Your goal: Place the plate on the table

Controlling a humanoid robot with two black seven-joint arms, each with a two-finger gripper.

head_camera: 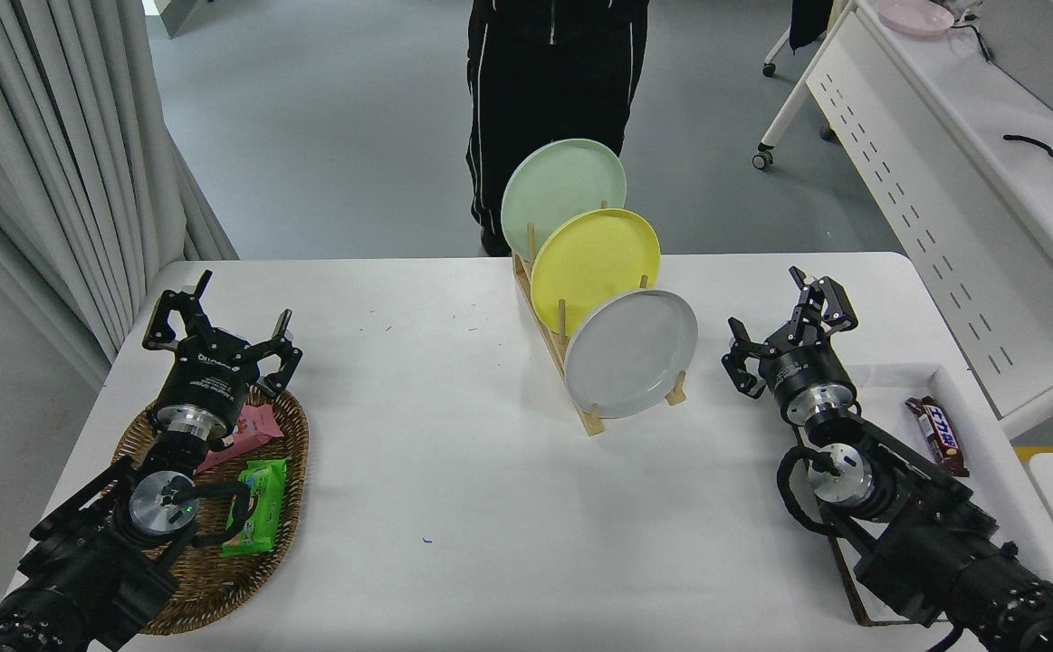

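The light-grey plate (632, 353) stands on edge in the front slot of a wooden rack (591, 418) on the white table (454, 507). Behind it in the rack stand a yellow plate (595, 270) and a pale green plate (562, 192). My right gripper (784, 319) is open and empty, a short way right of the grey plate and apart from it. My left gripper (218, 324) is open and empty, parked above a wicker basket at the lower left.
The wicker basket (286, 493) holds a pink packet (254, 427) and a green packet (254, 505). A white tray (952, 380) under my right arm holds a chocolate bar (938, 435). A person in black (549, 81) stands at the far side. A white side desk (970, 154) stands at the right.
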